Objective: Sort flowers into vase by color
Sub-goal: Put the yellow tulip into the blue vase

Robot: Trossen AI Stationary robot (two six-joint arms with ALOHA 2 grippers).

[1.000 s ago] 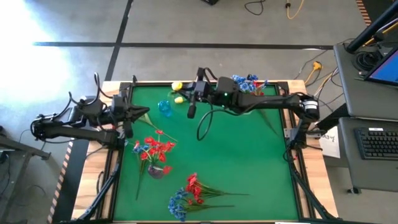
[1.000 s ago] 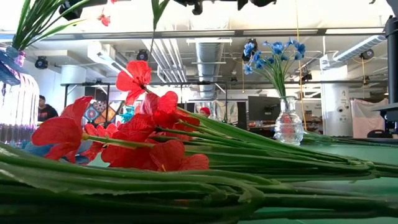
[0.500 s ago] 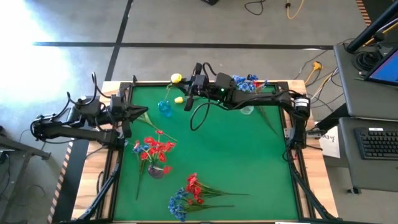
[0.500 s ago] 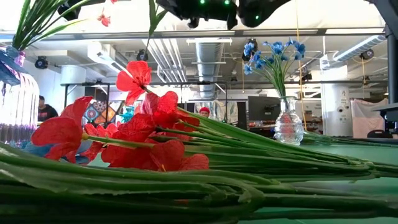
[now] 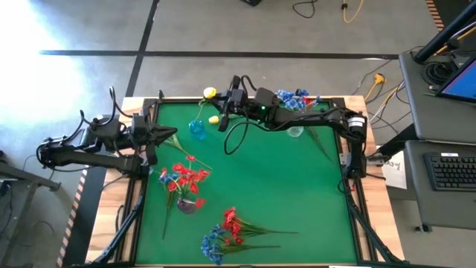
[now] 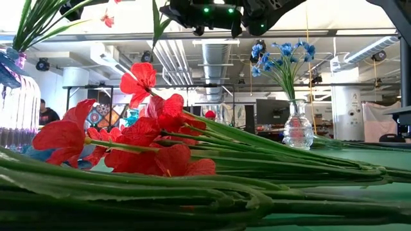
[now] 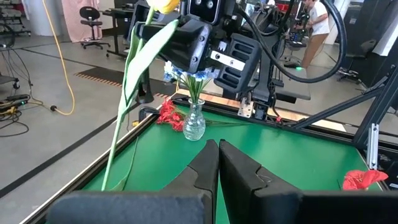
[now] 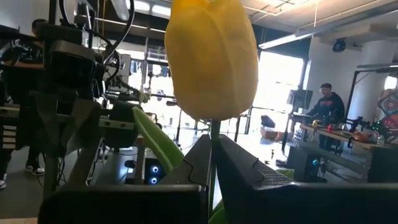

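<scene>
My left gripper (image 5: 172, 135) rests clenched and empty at the green table (image 5: 297, 193)'s nine o'clock edge. Red flowers (image 5: 182, 179) stand in a vase left of centre; red and blue stems (image 5: 223, 231) lie loose at six o'clock. At twelve o'clock my right gripper (image 5: 223, 112) grasps a yellow flower (image 8: 211, 56) above the small blue vase (image 5: 197, 129). Concrete floor (image 5: 223, 30) lies beyond; a desk with a keyboard (image 5: 454, 170) sits at three o'clock.
</scene>
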